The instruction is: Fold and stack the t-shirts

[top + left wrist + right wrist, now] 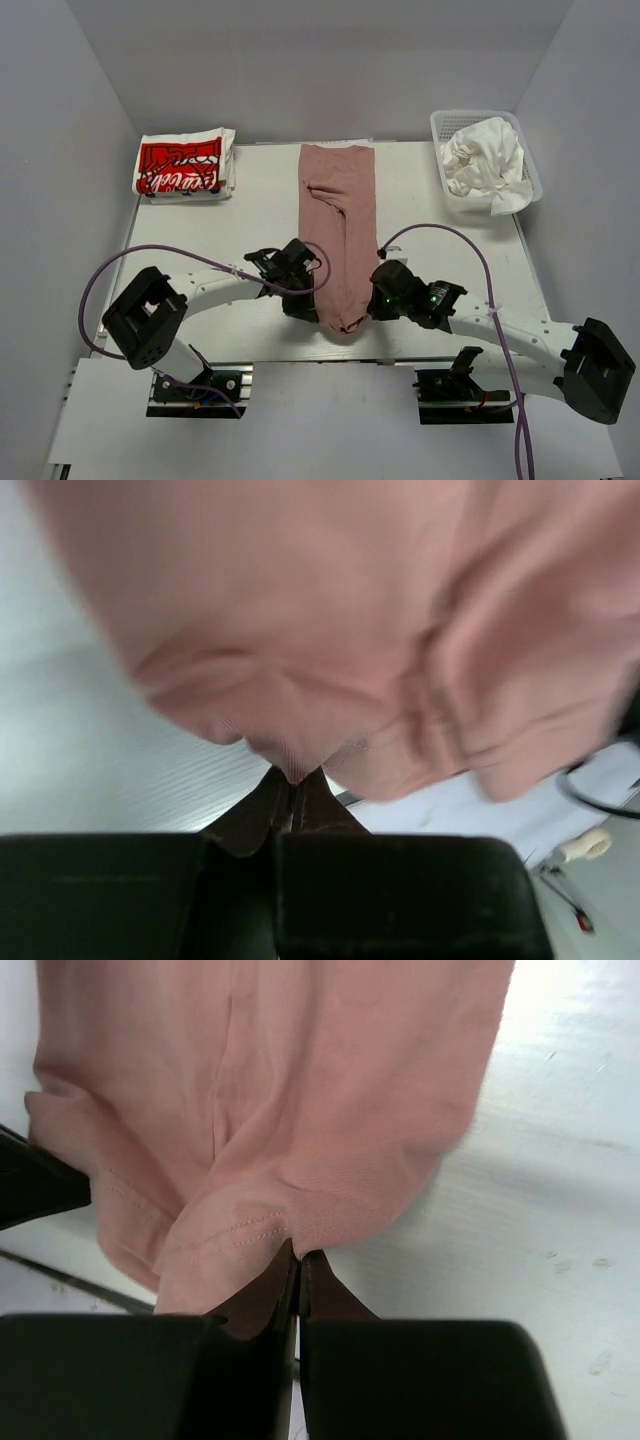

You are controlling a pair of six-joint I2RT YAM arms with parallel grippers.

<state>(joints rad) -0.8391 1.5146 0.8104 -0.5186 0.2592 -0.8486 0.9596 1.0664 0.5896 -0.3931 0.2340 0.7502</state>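
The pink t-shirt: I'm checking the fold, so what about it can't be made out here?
- Near hem corners, top external view: covered by the left gripper and right gripper.
- Fold layers, left wrist view: the pink t-shirt is blurred and fills much of the upper frame.
- Far end, top external view: too small to tell collar from sleeves.
- Rest of it, right wrist view: cut off by the top edge.
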